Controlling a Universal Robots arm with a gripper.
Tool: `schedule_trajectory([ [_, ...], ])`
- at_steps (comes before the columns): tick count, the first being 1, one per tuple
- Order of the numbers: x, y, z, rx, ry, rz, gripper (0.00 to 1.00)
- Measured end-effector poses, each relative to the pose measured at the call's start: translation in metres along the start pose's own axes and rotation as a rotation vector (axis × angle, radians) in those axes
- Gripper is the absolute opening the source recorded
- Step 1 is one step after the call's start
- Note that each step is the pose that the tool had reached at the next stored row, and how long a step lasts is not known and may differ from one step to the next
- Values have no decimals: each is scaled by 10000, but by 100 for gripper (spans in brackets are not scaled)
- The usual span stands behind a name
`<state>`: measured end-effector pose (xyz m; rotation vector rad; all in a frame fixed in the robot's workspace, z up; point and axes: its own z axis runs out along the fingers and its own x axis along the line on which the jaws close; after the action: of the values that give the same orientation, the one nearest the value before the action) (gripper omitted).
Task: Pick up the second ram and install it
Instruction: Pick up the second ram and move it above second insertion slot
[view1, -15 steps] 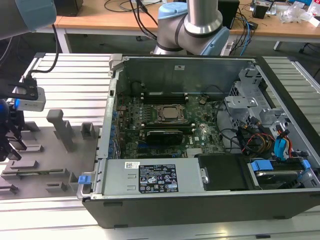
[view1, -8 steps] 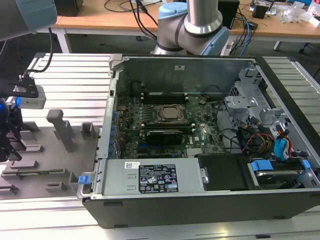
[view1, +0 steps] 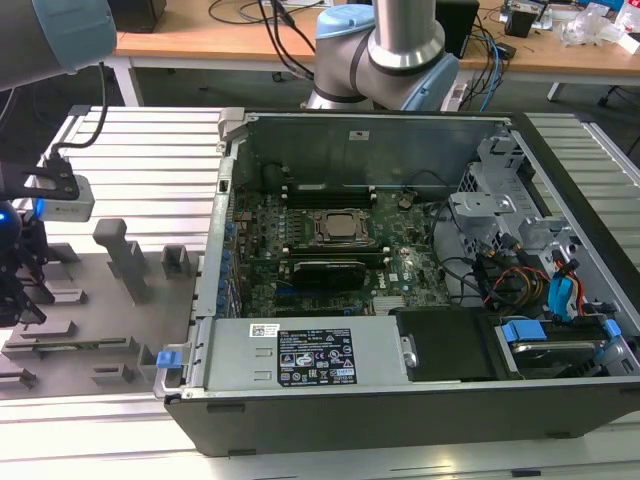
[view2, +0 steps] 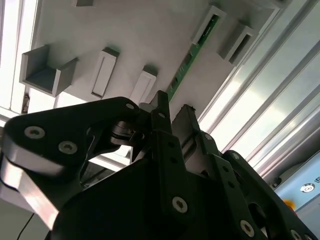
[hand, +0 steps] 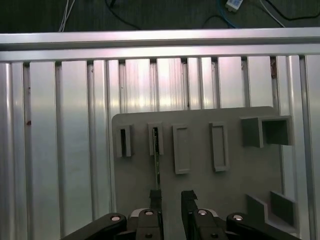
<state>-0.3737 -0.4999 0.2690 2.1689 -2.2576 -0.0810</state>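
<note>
Gripper (hand: 171, 196), fingers apart and empty, poised over the second ram (hand: 156, 162) resting on the gray fixture plate (hand: 225, 185); pickup and installation not yet done.

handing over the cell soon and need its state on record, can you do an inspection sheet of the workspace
surface: slatted aluminium table carrying a gray fixture plate and an open computer case.
job's things: second ram, green, standing on edge with its far end in a fixture block on the plate; motherboard exposed in the case.
clutter: other gray fixture blocks on the plate.
grippers: tool open, above the plate at the ram's near end, holding nothing.
cables: red, blue and black leads inside the case, at the exterior view's right.
surroundings: wooden desk behind, with more cables.
</note>
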Motion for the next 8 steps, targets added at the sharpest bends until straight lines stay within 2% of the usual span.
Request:
schedule_trajectory([
  [8,10,-22,166,-2,4,-16,30],
])
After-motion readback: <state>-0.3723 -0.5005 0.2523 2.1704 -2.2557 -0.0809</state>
